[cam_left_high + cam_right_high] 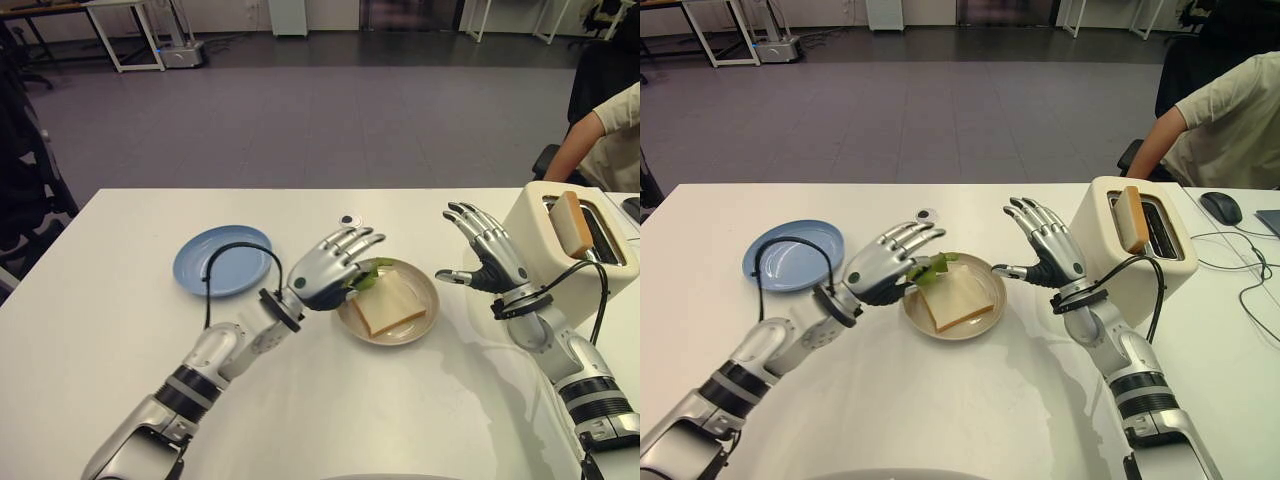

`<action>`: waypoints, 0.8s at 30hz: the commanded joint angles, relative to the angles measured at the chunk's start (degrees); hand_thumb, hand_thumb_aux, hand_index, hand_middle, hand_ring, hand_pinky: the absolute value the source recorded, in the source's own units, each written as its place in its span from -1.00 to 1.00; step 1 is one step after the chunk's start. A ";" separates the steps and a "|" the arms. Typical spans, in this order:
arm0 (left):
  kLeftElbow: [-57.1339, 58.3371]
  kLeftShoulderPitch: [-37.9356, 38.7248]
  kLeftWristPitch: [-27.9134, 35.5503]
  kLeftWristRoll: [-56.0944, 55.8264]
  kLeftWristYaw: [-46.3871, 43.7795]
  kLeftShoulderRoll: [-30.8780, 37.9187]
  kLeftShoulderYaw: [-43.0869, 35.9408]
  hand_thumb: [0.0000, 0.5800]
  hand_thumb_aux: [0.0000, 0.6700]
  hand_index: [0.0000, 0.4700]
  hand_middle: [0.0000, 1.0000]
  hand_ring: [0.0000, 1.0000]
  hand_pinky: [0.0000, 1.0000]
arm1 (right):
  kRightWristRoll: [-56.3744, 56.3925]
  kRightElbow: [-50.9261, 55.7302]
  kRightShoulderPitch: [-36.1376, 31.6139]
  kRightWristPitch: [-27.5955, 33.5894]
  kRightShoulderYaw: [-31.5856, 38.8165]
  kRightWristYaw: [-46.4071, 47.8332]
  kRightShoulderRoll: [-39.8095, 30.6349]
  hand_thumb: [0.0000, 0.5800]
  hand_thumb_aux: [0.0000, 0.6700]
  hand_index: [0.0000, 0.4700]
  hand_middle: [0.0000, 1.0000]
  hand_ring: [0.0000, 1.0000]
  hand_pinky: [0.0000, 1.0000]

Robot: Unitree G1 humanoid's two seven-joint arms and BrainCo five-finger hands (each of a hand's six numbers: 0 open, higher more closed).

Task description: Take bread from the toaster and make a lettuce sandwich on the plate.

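Since one slice already lies on the plate and another stands in the toaster, the task is judged to be near its midpoint. Left to do: lay the leaf, draw the second slice, close the sandwich. Findings run left to right.

The worktop [120, 330] is white, smooth and matt. On its left part rests a blue plate [235, 270], round, shallow and glossy, with nothing on it (judged to play no part in the build).

The left hand [325, 270], made of grey metal segments with dark joints, hangs over the left rim of the tan plate [385, 340]. It pinches a leaf of lettuce [372, 273] between the thumb and the underside of its fingers, which lie nearly straight. The leaf is green, thin and crumpled. It sits just above the plate's left side and is not yet laid on the bread.

The tan plate is round and shallow with a raised lip. On it lies a bread slice [392, 307], flat, squarish, pale and soft-looking, with a darker crust.

The right hand [490, 255] is raised between that plate and the toaster [530, 225], fingers spread, holding nothing and clear of both.

The toaster is a cream box with rounded corners and a smooth shell. A second slice [570, 222] stands upright in its slot, tan on its face.
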 commanded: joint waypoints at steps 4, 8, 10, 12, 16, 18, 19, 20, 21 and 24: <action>1.72 1.08 -0.21 4.57 -0.88 -3.63 -3.71 1.00 1.00 1.00 -1.00 -1.00 -1.00 | -0.55 0.75 -0.17 0.33 1.11 1.00 0.86 -1.00 -1.00 -1.00 -1.00 -1.00 -1.00; 3.72 1.16 -0.31 5.76 -0.20 -4.27 -4.27 1.00 1.00 1.00 -1.00 -1.00 -1.00 | -1.06 1.10 -0.48 0.21 1.96 1.04 1.30 -1.00 -1.00 -1.00 -1.00 -1.00 -1.00; 4.65 1.02 -0.10 6.29 0.05 -4.46 -4.54 1.00 1.00 1.00 -1.00 -1.00 -1.00 | -1.24 1.25 -0.72 0.15 2.22 1.08 1.41 -1.00 -1.00 -1.00 -1.00 -1.00 -1.00; 5.39 0.93 0.00 6.70 0.29 -4.66 -4.66 1.00 1.00 1.00 -1.00 -1.00 -1.00 | -1.32 1.28 -0.82 0.10 2.35 1.12 1.41 -1.00 -1.00 -1.00 -1.00 -1.00 -1.00; 6.64 0.53 1.48 7.70 0.47 -5.33 -4.50 0.39 -0.11 -0.11 -1.00 -1.00 -1.00 | -1.48 1.33 -0.82 -0.09 2.67 1.28 1.48 -1.00 -1.00 -1.00 -1.00 -1.00 -1.00; 7.74 0.27 2.30 8.20 0.60 -5.42 -4.58 -1.00 -1.00 -1.00 -1.00 -1.00 -1.00 | -1.61 1.34 -0.81 -0.18 2.87 1.32 1.52 -1.00 -1.00 -1.00 -1.00 -1.00 -1.00; 7.92 0.26 2.51 8.33 0.68 -5.41 -4.59 -1.00 -1.00 -1.00 -1.00 -1.00 -1.00 | -1.63 1.33 -0.80 -0.20 2.92 1.33 1.51 -1.00 -1.00 -1.00 -1.00 -1.00 -1.00; 7.80 0.38 2.69 8.44 0.74 -5.32 -4.52 -1.00 -1.00 -1.00 -1.00 -1.00 -1.00 | -1.66 1.31 -0.79 -0.20 2.93 1.34 1.50 -1.00 -1.00 -1.00 -1.00 -1.00 -1.00; 7.58 0.50 2.77 8.42 0.75 -5.16 -4.40 -1.00 -1.00 -1.00 -1.00 -1.00 -1.00 | -1.68 1.29 -0.78 -0.21 2.94 1.36 1.50 -1.00 -1.00 -1.00 -1.00 -1.00 -1.00; 7.05 0.84 2.98 8.24 0.86 -4.54 -3.83 -0.89 -0.95 -0.95 -1.00 -1.00 -1.00 | -1.80 1.15 -0.65 -0.27 3.02 1.45 1.47 -1.00 -1.00 -1.00 -1.00 -1.00 -1.00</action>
